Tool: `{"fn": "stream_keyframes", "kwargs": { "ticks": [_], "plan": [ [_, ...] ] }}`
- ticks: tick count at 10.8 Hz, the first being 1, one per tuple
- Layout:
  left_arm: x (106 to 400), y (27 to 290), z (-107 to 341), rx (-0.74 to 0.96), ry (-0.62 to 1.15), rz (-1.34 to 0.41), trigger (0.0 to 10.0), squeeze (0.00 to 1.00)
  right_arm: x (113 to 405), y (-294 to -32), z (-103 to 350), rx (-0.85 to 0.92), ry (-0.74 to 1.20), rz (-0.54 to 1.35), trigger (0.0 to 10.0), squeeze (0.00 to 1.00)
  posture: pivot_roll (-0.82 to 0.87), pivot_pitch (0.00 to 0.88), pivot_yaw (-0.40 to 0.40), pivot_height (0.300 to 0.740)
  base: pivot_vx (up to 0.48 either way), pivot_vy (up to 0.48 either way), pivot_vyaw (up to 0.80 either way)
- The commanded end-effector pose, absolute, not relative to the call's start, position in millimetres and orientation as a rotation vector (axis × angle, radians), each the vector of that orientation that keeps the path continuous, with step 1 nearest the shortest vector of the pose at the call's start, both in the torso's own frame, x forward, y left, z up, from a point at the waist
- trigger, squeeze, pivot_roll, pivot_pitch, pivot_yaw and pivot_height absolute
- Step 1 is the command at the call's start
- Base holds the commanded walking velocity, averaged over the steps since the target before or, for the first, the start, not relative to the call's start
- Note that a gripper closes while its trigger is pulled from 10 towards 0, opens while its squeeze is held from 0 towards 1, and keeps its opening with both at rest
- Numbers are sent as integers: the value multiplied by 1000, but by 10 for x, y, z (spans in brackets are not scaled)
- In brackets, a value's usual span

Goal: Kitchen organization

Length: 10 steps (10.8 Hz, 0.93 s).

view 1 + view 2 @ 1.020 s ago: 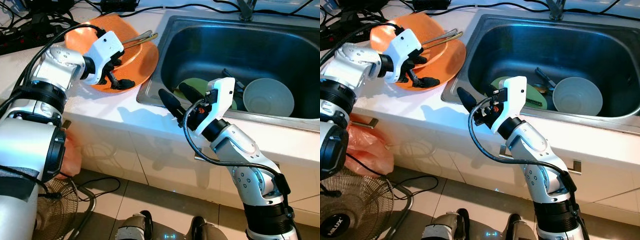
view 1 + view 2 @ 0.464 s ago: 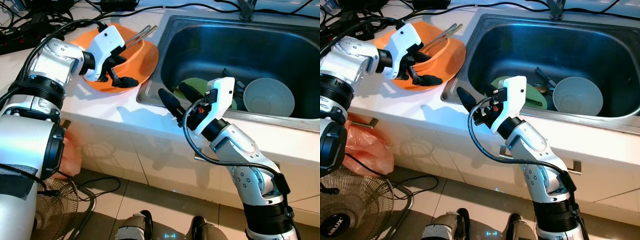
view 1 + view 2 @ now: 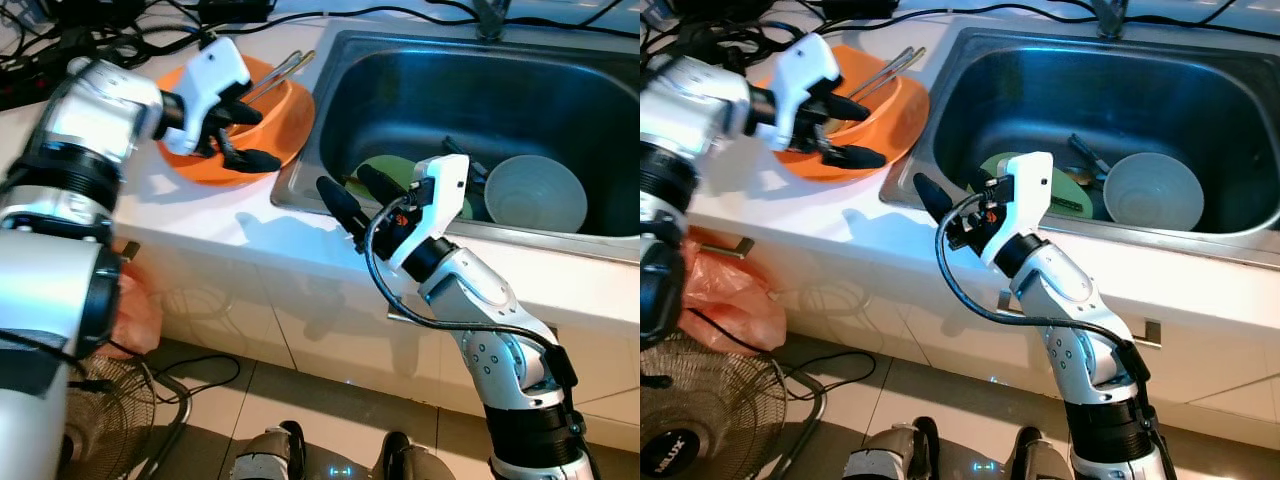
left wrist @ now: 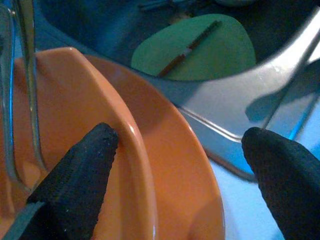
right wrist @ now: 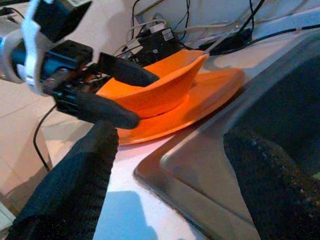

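Care with tilt matters here, I judge: the left gripper is open around the near rim of the orange bowl, one finger inside and one outside, and the bowl is level, but the metal utensils resting in it could slide out. Keep the bowl level and pinch firmly. The bowl sits on an orange plate on the white desk, just beside the sink. The utensils' long axis runs from the bowl's middle toward the sink's far corner. The right gripper hovers wide open, holding nothing, over the sink's near edge.
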<state>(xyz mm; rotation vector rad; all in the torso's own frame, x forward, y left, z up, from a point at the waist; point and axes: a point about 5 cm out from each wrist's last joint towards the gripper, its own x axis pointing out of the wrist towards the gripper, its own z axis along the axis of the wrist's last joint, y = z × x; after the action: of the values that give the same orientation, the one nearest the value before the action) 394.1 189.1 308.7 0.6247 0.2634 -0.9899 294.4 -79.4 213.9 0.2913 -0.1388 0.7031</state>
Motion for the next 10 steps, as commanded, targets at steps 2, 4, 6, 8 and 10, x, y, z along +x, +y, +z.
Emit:
{"fn": "stream_keyframes", "kwargs": {
  "ticks": [2, 4, 6, 8, 10],
  "plan": [
    [3856, 2069, 3064, 648, 310, -1036, 10000, 0, 2957, -795, 2149, 290, -149, 699, 10000, 0, 142, 191, 108, 740, 0, 0, 0],
    [3741, 2337, 2964, 723, 390, -1061, 10000, 0, 2968, -794, 2146, 289, -151, 701, 10000, 0, 147, 190, 107, 740, 0, 0, 0],
    [3699, 2554, 2911, 764, 459, -987, 10000, 0, 2983, -795, 2149, 290, -152, 700, 10000, 0, 149, 187, 106, 740, 0, 0, 0],
    [3688, 2630, 2951, 796, 454, -944, 10000, 0, 2992, -801, 2149, 290, -153, 698, 10000, 0, 147, 185, 102, 740, 0, 0, 0],
    [3747, 2682, 3021, 823, 406, -802, 10000, 0, 2995, -796, 2156, 289, -155, 698, 10000, 0, 146, 184, 100, 740, 0, 0, 0]
  ]
}}
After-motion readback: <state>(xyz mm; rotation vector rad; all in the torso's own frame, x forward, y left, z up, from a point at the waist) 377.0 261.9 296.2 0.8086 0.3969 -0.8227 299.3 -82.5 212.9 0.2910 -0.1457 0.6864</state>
